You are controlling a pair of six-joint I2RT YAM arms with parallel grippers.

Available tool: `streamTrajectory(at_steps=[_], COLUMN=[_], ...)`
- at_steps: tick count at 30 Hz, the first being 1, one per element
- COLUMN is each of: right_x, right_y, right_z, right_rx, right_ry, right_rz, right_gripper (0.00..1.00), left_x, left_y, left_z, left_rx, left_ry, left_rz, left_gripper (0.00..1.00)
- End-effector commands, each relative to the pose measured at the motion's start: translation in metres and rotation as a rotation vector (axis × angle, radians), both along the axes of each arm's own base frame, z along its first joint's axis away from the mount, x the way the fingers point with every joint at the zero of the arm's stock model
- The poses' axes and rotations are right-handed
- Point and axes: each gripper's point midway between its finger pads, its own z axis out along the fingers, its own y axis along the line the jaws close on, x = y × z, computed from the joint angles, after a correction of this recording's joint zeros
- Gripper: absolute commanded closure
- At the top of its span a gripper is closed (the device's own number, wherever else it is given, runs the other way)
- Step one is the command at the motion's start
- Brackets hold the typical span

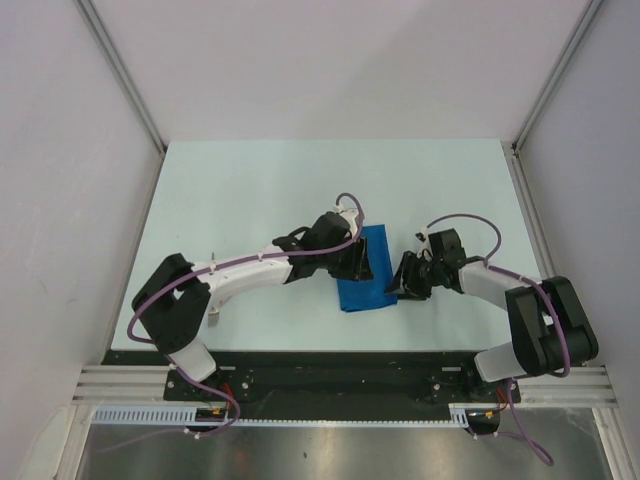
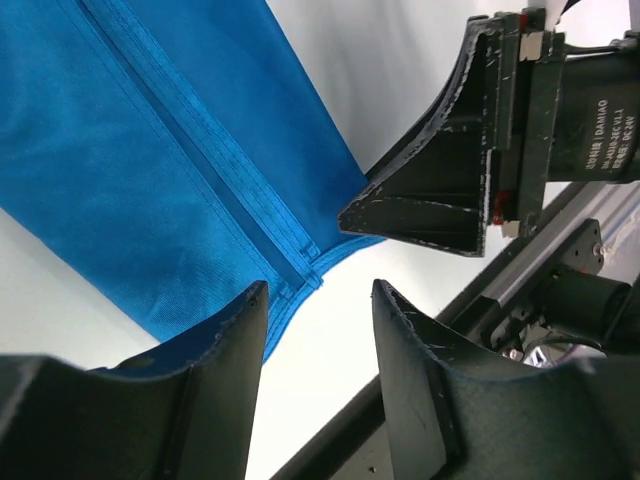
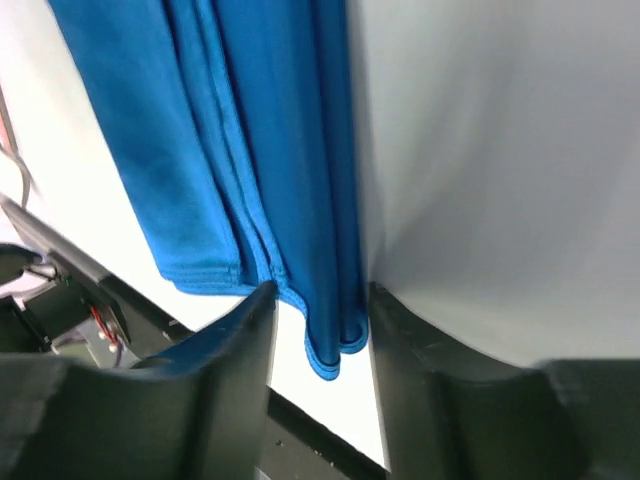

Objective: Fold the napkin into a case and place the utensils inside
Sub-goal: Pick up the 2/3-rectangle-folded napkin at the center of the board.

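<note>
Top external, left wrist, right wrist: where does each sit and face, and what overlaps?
Top external: above and behind the bases, looking down on table, both arms and napkin.
Left wrist: on left arm, past its own fingers at the napkin's corner and the right hand.
Right wrist: past its own fingers at the napkin's edge.
Shared: napkin in all three.

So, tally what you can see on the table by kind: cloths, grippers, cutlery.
Napkin: 1
Grippers: 2 (left gripper, right gripper)
Utensils: 0 clearly in view
Total: 3
</note>
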Motion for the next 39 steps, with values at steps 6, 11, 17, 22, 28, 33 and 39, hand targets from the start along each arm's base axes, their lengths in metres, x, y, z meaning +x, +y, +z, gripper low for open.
streamTrajectory(at_steps=[6,11,17,22,28,33,39], right_x=[0.065,0.081,0.084,0.081,0.082,0.088,0.086], right_y=[-0.043,-0.082,-0.102,-0.104,-0.1,-0.096,-0.086], right_z=[0.024,0.026,0.037,0.048,0.051,0.051,0.044], right_rx=[-0.106,-0.196,-0.217,-0.212,-0.195,-0.167,-0.118], right_ry=[-0.048,0.029,0.01,-0.043,-0.079,-0.097,-0.096], right_rz=[-0.147,-0.296,-0.375,-0.347,-0.306,-0.297,-0.246], right_gripper=[0.35,0.29,0.27,0.26,0.25,0.25,0.23], left_x=[-0.013,-0.015,-0.024,-0.025,-0.029,-0.028,-0.028], left_y=[-0.029,-0.046,-0.074,-0.081,-0.085,-0.087,-0.081], left_z=[0.021,-0.004,-0.022,-0.04,-0.057,-0.067,-0.072], left_rx=[0.079,0.297,0.453,0.52,0.549,0.574,0.61], left_ry=[-0.199,-0.278,-0.329,-0.349,-0.311,-0.307,-0.303], left_rz=[-0.009,0.086,0.108,0.118,0.111,0.107,0.121], left_gripper=[0.28,0.3,0.33,0.34,0.38,0.43,0.51])
